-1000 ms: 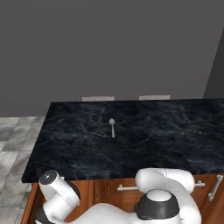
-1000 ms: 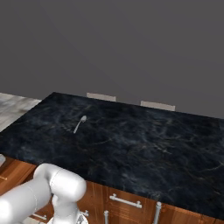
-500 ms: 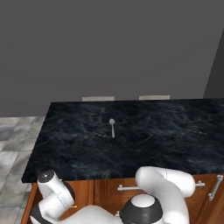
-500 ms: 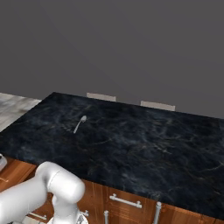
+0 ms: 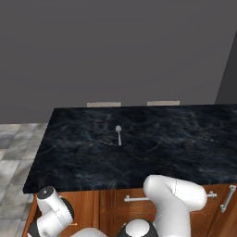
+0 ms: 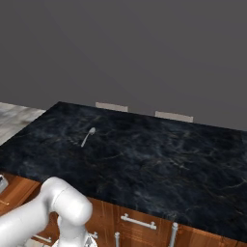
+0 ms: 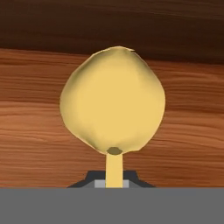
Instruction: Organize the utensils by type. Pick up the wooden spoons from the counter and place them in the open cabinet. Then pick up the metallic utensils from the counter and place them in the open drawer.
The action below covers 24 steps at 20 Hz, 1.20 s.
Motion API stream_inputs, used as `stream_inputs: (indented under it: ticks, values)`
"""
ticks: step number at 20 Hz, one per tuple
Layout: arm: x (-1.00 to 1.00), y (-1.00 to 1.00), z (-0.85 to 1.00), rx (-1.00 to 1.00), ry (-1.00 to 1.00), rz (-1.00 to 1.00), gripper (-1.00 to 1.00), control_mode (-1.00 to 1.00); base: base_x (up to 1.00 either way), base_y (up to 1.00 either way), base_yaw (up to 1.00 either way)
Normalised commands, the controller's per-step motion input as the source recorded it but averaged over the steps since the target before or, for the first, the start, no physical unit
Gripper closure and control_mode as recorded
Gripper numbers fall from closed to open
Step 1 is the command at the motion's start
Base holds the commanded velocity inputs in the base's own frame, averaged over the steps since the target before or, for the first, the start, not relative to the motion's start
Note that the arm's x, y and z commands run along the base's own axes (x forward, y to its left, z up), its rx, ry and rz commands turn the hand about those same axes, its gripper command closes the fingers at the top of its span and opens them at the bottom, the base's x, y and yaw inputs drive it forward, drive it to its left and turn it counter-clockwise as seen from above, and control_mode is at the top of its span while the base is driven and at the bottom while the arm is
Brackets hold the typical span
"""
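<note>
- While the gripper (image 7: 113, 183) pinches a wooden spoon (image 7: 113, 105) by its thin handle against brown wood, the spoon could swivel or slip
- Metal spoon (image 5: 119, 134) lies mid-counter (image 5: 185, 152), toward the back edge; a careless reach might knock it

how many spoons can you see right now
2. A metal spoon lies alone on the black counter, toward its back edge. A wooden spoon is held in the shut hand, bowl toward a wood surface. Others may be out of view.
</note>
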Motion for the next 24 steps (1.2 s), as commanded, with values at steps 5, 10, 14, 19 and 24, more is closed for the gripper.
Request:
stream_inputs:
  ticks: [5,10,14,19,24]
  values:
    - [0.02,0.17,-0.32,0.0,0.0,0.0,1.0,-1.0,0.0,0.0,0.0]
    - [0.15,0.13,-0.23,0.0,0.02,0.0,1.0,-1.0,0.0,0.0,0.0]
    - [0.13,0.11,-0.19,0.0,0.02,0.0,1.0,-1.0,0.0,0.0,0.0]
    - [0.09,0.08,-0.16,0.0,0.05,0.0,-1.0,-1.0,0.0,0.0,0.0]
    - [0.01,0.15,-0.07,0.0,0.09,0.0,-1.0,-1.0,0.0,0.0,0.0]
